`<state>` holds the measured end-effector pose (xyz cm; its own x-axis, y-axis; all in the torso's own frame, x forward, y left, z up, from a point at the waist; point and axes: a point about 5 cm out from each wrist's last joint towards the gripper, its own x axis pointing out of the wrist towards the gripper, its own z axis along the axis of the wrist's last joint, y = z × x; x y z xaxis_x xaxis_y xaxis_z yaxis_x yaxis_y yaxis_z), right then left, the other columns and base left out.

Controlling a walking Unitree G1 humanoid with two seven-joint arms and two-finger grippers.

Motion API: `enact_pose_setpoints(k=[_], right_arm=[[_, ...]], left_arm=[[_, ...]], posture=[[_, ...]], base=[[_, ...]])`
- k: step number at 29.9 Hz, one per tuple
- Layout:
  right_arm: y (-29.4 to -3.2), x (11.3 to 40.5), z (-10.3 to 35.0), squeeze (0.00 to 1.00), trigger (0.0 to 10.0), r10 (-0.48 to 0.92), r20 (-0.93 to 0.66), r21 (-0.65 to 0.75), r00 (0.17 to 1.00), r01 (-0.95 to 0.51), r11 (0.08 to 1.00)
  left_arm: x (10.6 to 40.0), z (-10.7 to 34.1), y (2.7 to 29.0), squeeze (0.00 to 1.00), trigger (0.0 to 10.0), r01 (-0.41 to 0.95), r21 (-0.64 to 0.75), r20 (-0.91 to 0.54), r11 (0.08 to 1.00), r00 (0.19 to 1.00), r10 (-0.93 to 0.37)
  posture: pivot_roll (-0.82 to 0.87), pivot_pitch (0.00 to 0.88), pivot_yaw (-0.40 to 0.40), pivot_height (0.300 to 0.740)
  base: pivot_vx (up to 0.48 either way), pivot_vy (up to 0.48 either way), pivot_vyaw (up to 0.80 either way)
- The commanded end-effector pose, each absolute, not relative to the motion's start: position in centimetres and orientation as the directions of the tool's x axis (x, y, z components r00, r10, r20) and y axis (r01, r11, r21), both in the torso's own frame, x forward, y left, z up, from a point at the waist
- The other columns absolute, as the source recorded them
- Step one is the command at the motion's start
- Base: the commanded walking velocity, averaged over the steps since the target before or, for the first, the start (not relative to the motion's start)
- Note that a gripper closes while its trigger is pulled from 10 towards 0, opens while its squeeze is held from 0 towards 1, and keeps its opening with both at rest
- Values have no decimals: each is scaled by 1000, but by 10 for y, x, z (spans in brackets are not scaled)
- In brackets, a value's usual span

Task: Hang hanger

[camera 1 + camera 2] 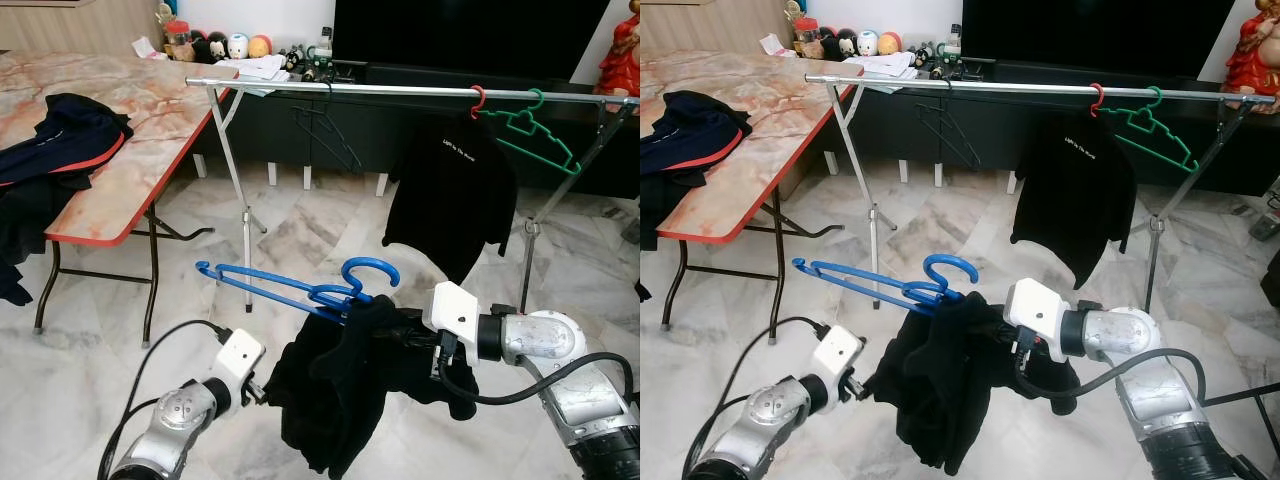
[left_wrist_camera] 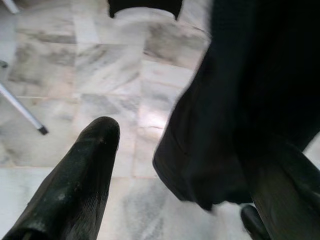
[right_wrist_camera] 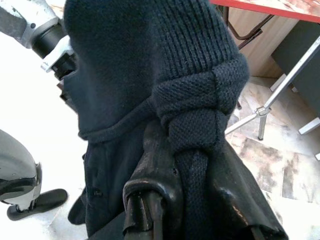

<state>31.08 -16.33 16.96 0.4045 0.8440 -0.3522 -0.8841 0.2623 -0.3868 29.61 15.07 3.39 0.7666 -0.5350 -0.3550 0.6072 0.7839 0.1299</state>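
Left eye view: blue hanger [image 1: 290, 285] with a black garment [image 1: 340, 385], held low in front of the clothes rail [image 1: 400, 90].
Right gripper [image 3: 172, 200] is clamped on the garment's knitted collar, bunched between its fingers, just under the hanger's hook. Left gripper [image 2: 185, 175] stands wide apart, one finger [image 2: 75, 180] clear of the cloth, the other in front of the garment. On the rail hang a black T-shirt [image 1: 450, 190], a green hanger [image 1: 530, 135] and a dark hanger [image 1: 325, 135]; a folding table [image 1: 130, 150] stands at the left.
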Motion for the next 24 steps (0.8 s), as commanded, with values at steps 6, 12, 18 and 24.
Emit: enact_pose_setpoints(k=[6, 12, 18, 24], right_arm=[[-158, 310, 180, 0, 0, 855, -313, -421, 413, -868, 265], [-151, 312, 185, 0, 0, 861, -286, -424, 420, -861, 280], [-151, 312, 187, 0, 0, 863, -281, -430, 420, -859, 278], [-150, 312, 188, 0, 0, 864, -282, -430, 417, -860, 275]], left_arm=[[294, 31, 149, 0, 10000, 650, 110, -370, 752, 729, -576], [298, 30, 145, 0, 10000, 626, 93, -350, 775, 749, -563], [307, 36, 146, 0, 10000, 569, 119, -318, 814, 799, -511], [310, 37, 148, 0, 10000, 545, 139, -308, 827, 817, -487]], posture=[[3, 128, -22, 740], [-4, 126, -24, 740], [-6, 123, -29, 740], [-3, 121, -29, 740]], base=[[0, 0, 0], [0, 0, 0], [0, 0, 0], [0, 0, 0]])
